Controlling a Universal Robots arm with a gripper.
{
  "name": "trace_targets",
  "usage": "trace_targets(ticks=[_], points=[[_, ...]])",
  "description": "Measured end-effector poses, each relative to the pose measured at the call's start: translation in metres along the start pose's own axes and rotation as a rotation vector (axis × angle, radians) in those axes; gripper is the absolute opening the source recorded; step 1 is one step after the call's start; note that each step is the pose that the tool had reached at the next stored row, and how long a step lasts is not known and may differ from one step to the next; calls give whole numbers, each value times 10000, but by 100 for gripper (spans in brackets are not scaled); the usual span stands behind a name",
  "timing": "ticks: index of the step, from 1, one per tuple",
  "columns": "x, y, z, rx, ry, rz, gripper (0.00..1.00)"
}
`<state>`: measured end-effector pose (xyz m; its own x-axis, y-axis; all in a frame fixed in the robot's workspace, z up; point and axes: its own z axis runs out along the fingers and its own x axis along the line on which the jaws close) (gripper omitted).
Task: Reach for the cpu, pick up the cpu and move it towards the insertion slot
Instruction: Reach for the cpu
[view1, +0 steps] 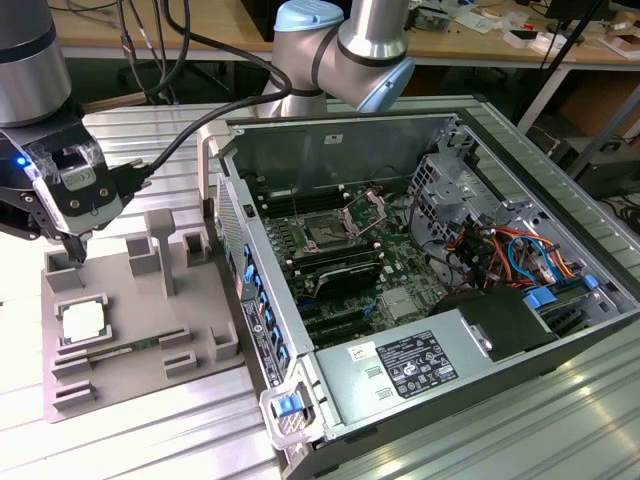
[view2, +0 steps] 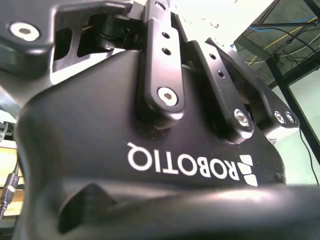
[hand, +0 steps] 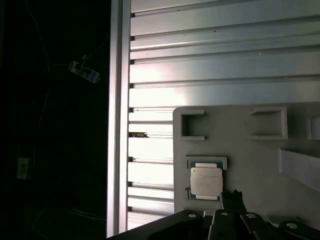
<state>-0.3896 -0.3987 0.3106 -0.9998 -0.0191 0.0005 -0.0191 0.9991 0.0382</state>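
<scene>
The cpu (view1: 82, 322), a small silvery square chip, lies flat in a recess near the middle of the left edge of the grey plastic tray (view1: 125, 290) at the exterior view's left. My gripper (view1: 73, 250) hangs above the tray's far corner, a short way behind the cpu, shut with nothing in it. In the first wrist view the cpu (hand: 206, 181) lies just beside my gripper (hand: 233, 196) on the tray (hand: 240, 145). The insertion slot (view1: 325, 232), a dark square socket with its shiny metal frame raised, sits on the green board inside the open computer case.
Upright grey posts (view1: 160, 245) rise from the tray near my gripper. A long memory stick (view1: 118, 350) lies in the tray beside the cpu. The open computer case (view1: 480, 340) holds a power supply, cables and a drive cage. Ribbed aluminium table (hand: 220, 55) surrounds the tray.
</scene>
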Motion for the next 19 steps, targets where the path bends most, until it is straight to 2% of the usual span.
trace_targets(ticks=[19], points=[[2,-3,61,1,1,0,11]])
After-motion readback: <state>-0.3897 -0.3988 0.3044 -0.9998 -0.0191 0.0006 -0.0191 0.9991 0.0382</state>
